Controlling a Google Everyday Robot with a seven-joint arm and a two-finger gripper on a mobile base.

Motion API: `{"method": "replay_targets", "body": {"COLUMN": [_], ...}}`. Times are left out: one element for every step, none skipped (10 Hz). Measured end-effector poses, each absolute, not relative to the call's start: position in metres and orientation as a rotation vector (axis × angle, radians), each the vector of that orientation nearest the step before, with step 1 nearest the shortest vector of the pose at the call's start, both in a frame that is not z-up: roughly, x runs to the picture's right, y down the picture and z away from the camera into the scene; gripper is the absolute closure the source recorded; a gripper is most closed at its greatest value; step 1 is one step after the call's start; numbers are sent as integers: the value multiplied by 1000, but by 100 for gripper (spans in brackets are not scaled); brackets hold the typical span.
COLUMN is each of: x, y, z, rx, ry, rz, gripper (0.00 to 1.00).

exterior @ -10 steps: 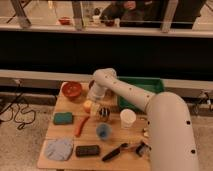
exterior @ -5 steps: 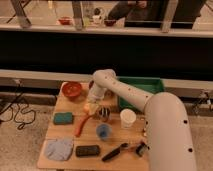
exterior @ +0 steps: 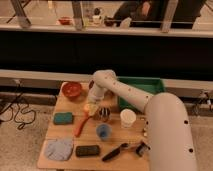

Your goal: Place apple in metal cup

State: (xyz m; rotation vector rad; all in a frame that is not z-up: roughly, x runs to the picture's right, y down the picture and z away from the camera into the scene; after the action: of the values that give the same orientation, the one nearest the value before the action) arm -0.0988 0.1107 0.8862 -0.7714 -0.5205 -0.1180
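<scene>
Camera view: pincer (exterior: 91, 105), apple (exterior: 88, 108) beside carrot (exterior: 81, 124)

**What stays out of sight**

The end effector (exterior: 91, 105) sits closed on the small round glossy yellow-orange apple (exterior: 89, 109), at 9 o'clock of the small shiny silver metal cup (exterior: 105, 114). It covers the apple's top, so only the lower part shows. The long orange carrot (exterior: 81, 125) loses its upper end beneath the apple. The thick white robot arm (exterior: 165, 125) hides the 5 o'clock corner of the green plastic bin (exterior: 145, 86) and the wooden bench's (exterior: 65, 107) 3 o'clock side, and is itself cut off at 5 o'clock. What the small dark object (exterior: 141, 148) beside it is cannot be told.
</scene>
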Motion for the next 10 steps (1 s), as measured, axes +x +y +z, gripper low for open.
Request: {"method": "replay_targets", "body": {"x": [-98,-97,-96,-96,-97,-94,-89,-82,-79,-76], "y": [103,93,88,84,81,76,72,66,59,55], "z": [877,868,862,858,856,855,854,853,851,849], "rx": [-755,-735,-722,-707,-697,-684,-675,-659,-644,-633], "ry": [-532,-546,-554,-564,-569,-574,-575,-579,-584,-588], "rz": [-116,-110,-108,-109,-109,-101,-92,-75,-65,-58], "gripper": [95,95,95,95,95,95,95,95,95,95]}}
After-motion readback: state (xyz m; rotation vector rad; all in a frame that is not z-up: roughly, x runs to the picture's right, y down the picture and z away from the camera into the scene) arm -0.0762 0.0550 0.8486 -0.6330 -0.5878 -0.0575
